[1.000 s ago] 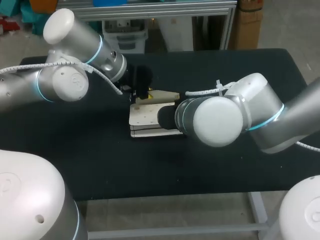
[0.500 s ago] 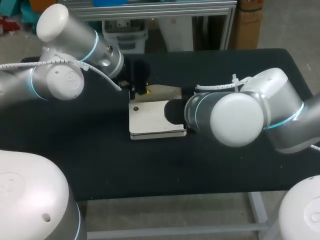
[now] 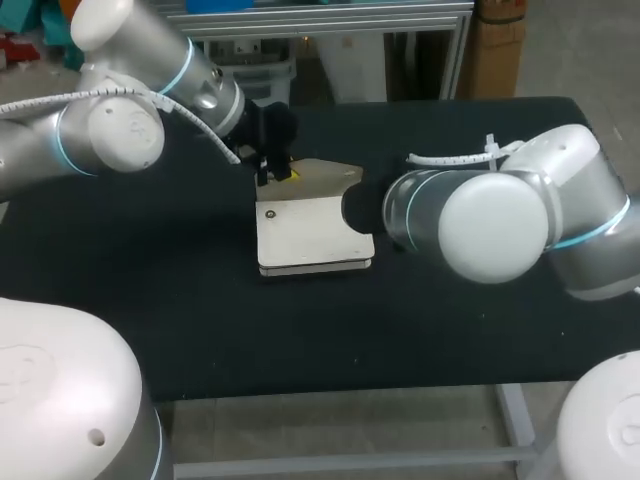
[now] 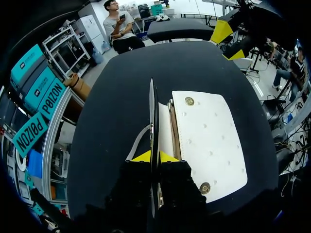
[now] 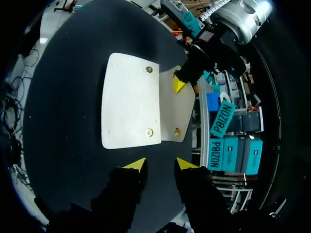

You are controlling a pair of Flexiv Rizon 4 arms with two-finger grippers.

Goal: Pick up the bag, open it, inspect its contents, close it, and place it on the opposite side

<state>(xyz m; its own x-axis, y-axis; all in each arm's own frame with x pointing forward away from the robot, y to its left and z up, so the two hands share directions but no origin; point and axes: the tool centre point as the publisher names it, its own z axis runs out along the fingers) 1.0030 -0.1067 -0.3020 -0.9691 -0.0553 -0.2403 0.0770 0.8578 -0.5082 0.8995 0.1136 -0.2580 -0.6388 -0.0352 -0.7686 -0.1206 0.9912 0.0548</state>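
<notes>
A flat white bag with brass snaps lies in the middle of the black table. Its beige flap is lifted off the body and folded back. My left gripper is shut on the flap's edge, which stands edge-on between the yellow tips. In the left wrist view the bag body lies beside that gripper. My right gripper hovers a short way off the bag, fingers apart with nothing between them. In the head view my right arm hides its own fingers.
The black table spreads around the bag on every side. Its front edge runs below the bag, and both arms hang over the table's middle, one at each side of the bag.
My right arm has drawn back to the right, off the bag. The left gripper has raised the flap a little higher, baring the white body.
</notes>
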